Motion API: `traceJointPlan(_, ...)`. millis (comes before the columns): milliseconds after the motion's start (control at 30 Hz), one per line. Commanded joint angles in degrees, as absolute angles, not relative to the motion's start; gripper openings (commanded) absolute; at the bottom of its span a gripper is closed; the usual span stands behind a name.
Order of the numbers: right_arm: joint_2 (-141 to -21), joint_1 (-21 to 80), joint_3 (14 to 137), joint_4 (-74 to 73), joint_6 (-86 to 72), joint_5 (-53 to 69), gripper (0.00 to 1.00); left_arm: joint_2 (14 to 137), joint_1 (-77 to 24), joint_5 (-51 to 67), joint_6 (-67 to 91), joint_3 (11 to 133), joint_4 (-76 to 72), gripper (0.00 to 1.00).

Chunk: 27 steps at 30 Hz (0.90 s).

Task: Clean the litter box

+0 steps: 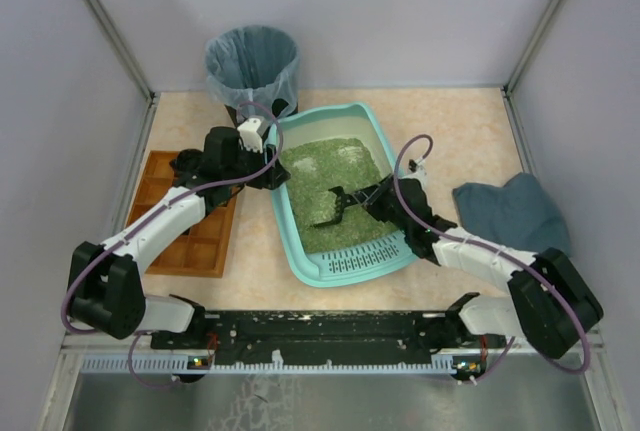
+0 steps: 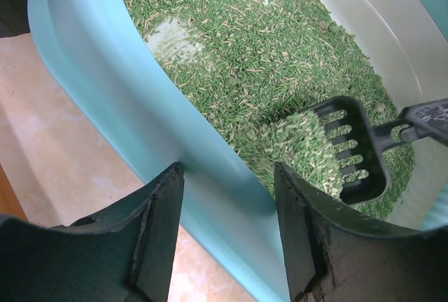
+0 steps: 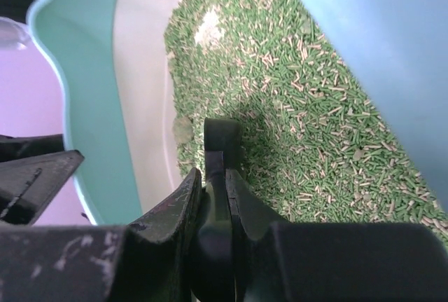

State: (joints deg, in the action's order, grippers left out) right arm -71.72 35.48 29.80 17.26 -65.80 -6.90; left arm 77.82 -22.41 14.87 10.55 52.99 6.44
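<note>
The teal litter box (image 1: pixel 372 123) lies in the middle of the table, its slotted grate lip toward me, with green pellet litter (image 1: pixel 335 176) inside. My left gripper (image 1: pixel 272 173) straddles the box's left wall (image 2: pixel 140 106), one finger outside and one over the litter, part open around the rim. My right gripper (image 1: pixel 378 194) is shut on the handle of a black slotted scoop (image 1: pixel 335 206). The scoop head (image 2: pixel 353 148) lies low in the litter with a heap of pellets (image 2: pixel 294 141) on it. In the right wrist view the handle (image 3: pixel 222 141) shows between the fingers.
A black bin with a blue-grey bag (image 1: pixel 252 61) stands behind the box's left corner. A brown wooden compartment tray (image 1: pixel 190 216) lies left, under my left arm. A dark blue-grey cloth (image 1: pixel 510 211) lies right. A greyish clump (image 3: pixel 182 130) sits by the box's inner wall.
</note>
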Motion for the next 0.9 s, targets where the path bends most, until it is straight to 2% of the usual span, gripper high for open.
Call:
traceJointPlan(0,-65.1,33.4,27.6,25.5,-67.7,-9.7,0.0,77.7,-22.6,15.3,9.4,54.3,6.8,0.58)
traceJointPlan(267,-59.6,27.3,22.0,31.7,-67.5,-4.7,0.0,79.7,-22.7,16.5,8.9,55.0,7.5,0.53)
traceJointPlan(500,-56.6,25.7,22.3,30.1,-64.6,-1.4,0.0,82.6,-22.9,15.7,7.4,57.2,9.4,0.47)
traceJointPlan(700,-54.3,25.6,23.3,26.6,-62.3,-1.4,0.0,86.4,-22.9,14.8,4.7,62.3,12.9,0.37)
traceJointPlan(867,-51.9,25.5,22.9,24.4,-61.4,-2.6,0.0,90.0,-23.1,14.7,4.1,66.4,13.9,0.35)
